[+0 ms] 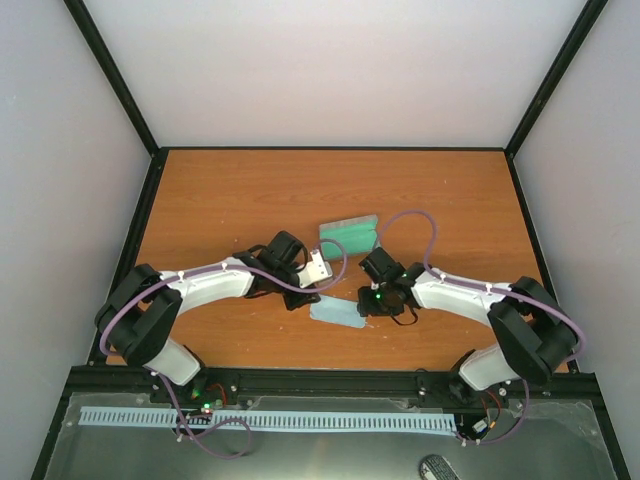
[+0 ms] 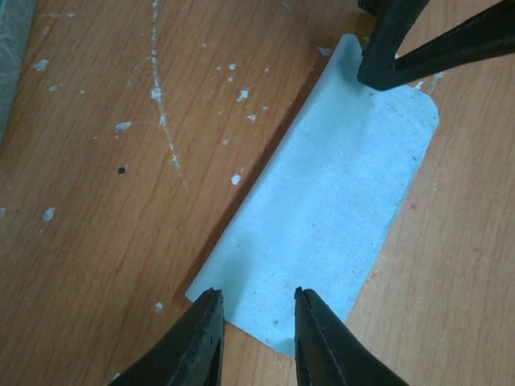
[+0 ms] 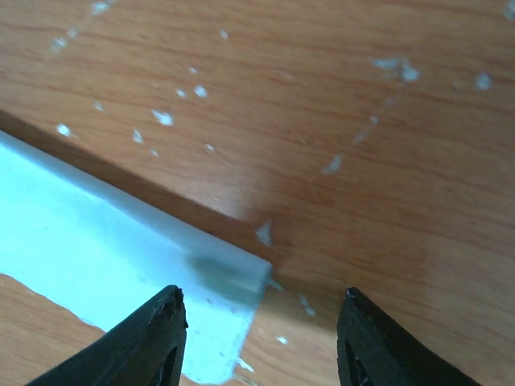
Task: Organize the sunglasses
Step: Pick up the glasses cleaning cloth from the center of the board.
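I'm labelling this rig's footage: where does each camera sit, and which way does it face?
Top external: above and behind the bases, looking down on the table; left arm, right arm, cloth and case show.
Left wrist: on the left arm, facing down past the left tool onto the cloth.
Right wrist: low, facing down past the right tool at a cloth corner.
All three share the cloth; left wrist also catches the right tool's fingers.

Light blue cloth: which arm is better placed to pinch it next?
Left, probably. The left gripper is open with both tips over the cloth at its short end. The right gripper, also open, straddles only one corner, its other tip over the table.
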Robot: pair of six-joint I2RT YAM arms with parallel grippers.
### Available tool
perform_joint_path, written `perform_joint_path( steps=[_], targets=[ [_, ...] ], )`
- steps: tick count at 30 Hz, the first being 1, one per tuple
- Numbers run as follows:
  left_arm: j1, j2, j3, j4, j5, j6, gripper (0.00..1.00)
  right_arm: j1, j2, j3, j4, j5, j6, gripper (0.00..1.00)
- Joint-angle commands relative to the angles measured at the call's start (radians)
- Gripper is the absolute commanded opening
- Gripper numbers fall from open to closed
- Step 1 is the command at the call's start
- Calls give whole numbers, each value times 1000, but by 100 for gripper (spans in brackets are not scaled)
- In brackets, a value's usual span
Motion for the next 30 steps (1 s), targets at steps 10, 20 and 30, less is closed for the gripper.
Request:
perform_joint_path(
  steps=[10, 20, 30],
  targets=[
    [68, -4, 37, 18, -17, -32, 24, 17, 139, 69, 32, -60, -37, 36],
    [69, 50, 60, -5, 18, -13, 26, 26, 113, 41, -4, -63, -29, 10],
    [67, 98, 66, -27, 12, 16, 26, 27, 104, 48, -12, -31, -21, 3]
  ],
)
